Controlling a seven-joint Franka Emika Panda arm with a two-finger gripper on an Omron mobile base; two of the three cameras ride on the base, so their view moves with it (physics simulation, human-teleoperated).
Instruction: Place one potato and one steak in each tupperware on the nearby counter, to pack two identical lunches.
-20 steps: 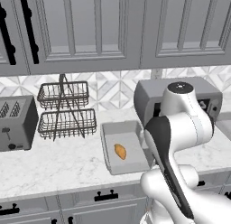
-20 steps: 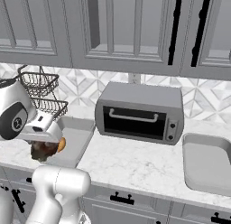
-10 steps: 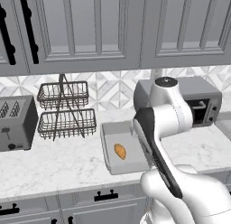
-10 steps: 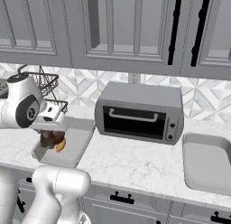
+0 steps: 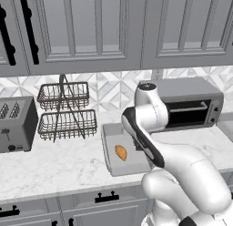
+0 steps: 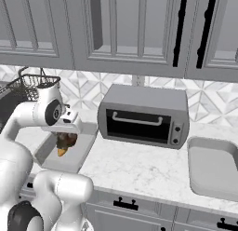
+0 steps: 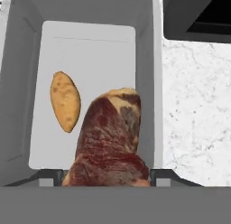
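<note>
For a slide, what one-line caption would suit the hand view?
Dark brown lumpy steak held in the tool above a shallow grey rectangular tupperware tray that already holds a small orange-tan oval potato.

Grey panelled cabinets (image 5: 91, 29) hang above a pale diamond-tiled backsplash (image 6: 93, 88).

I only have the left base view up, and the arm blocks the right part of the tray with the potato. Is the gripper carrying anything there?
Observer: Yes. The hand view shows the gripper shut on the steak, a dark brown chunk held above the tupperware.
Operator: Is the potato under the steak?
Observer: No. In the hand view the potato lies apart from it, with bare tray floor between them.
Operator: Where's the second tray?
Observer: The right base view shows another tupperware on the counter, beyond the toaster oven; nothing shows inside it.
</note>
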